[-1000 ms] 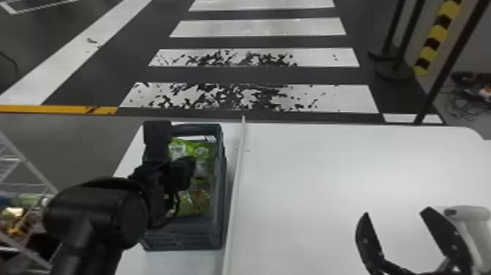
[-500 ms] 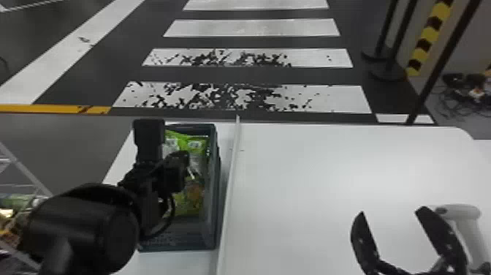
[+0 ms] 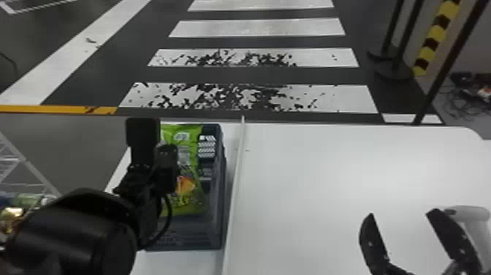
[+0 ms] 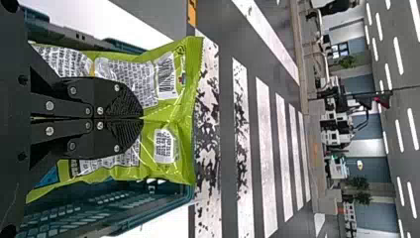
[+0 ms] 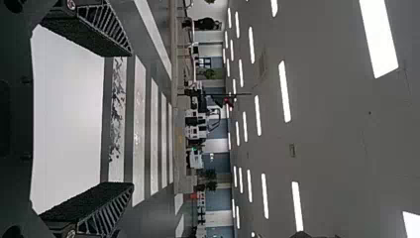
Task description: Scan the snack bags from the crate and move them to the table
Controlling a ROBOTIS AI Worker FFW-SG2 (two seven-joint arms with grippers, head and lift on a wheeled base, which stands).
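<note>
Crate (image 3: pixel 186 239), grey and open-topped, sits toward eight o'clock in the head view, on the white desk (image 3: pixel 328 183). The green snack bag (image 3: pixel 193 199) is over its opening, partly hidden by the robot's left arm. The left end effector (image 3: pixel 167 164) comes in over the crate, with the bag just beside it at three o'clock; how much of the bag is down inside the crate, I can't tell. A raised white strip (image 3: pixel 235 190) runs along the desk, just beside the crate at three o'clock from it. Toward four o'clock the right end effector (image 3: pixel 402 213) is above the desk, its fingers wide apart, well away from the bag. A pale, handle-shaped thing (image 3: pixel 476 226) shows just beside it, partly covered by one finger. A wire rack (image 3: pixel 22 159) is out toward nine o'clock, and striped floor (image 3: pixel 255 27) spreads toward twelve.

In the left wrist view, the left end effector (image 4: pixel 142 118) is clamped on the snack bag, the two fingers close together and creases running out from the tips. White printed patches and a barcode (image 4: pixel 167 76) face the camera, with crate walls partly visible behind the bag.

In the right wrist view, the fingers of the right end effector (image 5: pixel 132 118) stand far apart, the desk visible between them.
</note>
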